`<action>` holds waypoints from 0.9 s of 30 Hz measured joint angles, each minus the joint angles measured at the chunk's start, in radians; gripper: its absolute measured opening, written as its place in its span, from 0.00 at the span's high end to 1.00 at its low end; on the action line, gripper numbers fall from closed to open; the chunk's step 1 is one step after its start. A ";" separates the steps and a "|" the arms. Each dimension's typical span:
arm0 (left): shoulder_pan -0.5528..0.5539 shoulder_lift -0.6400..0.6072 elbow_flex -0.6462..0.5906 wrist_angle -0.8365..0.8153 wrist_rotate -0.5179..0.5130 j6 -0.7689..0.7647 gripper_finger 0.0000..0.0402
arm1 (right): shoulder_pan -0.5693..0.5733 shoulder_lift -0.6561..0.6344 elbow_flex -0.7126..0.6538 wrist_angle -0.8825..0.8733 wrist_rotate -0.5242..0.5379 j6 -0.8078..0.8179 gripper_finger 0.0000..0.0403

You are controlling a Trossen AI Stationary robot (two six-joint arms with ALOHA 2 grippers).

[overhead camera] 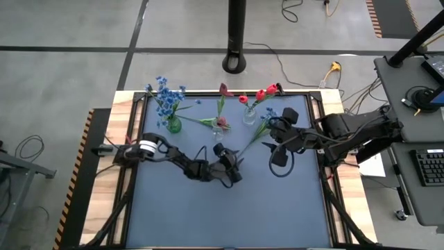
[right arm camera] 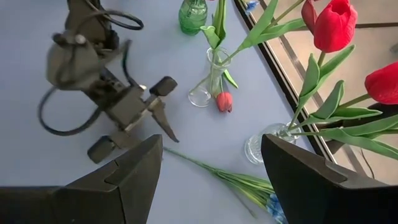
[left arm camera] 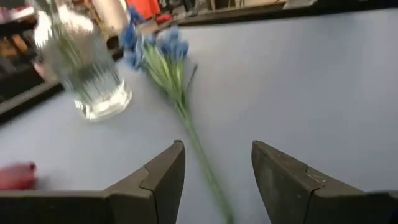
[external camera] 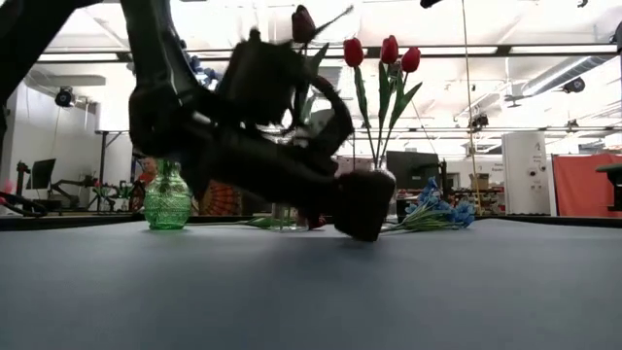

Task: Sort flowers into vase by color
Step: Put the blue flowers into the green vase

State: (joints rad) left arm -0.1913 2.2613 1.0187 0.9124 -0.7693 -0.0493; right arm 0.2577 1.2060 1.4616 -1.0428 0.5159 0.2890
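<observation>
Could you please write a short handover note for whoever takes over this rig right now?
Left pincer: open, low over the mat, straddling the stem of the loose blue-blossomed flower lying flat; not gripped yet.
Right pincer: open, empty, hovering beside the same flower.
Done: blue blossoms stand in the green glass vase; three red tulip buds stand in the clear glass vase.
Left: put the loose blue flower into the green vase. The middle clear vase holds a dark red tulip, another red bud lies at its base; both still need sorting.
</observation>
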 joint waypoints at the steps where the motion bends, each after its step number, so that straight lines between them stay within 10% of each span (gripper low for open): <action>1: 0.010 0.008 0.000 -0.002 0.016 -0.015 0.58 | 0.000 0.000 -0.001 0.000 0.000 0.000 0.34; 12: 0.050 0.042 0.003 -0.022 0.107 -0.139 0.60 | 0.000 0.000 -0.005 0.000 0.000 0.000 0.35; 27: 0.060 0.040 0.004 -0.102 0.103 -0.202 0.98 | 0.000 0.000 -0.005 0.000 0.001 0.000 0.37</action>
State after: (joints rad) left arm -0.1318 2.3014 1.0225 0.8105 -0.6659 -0.2512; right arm 0.2577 1.2064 1.4563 -1.0431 0.5167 0.2890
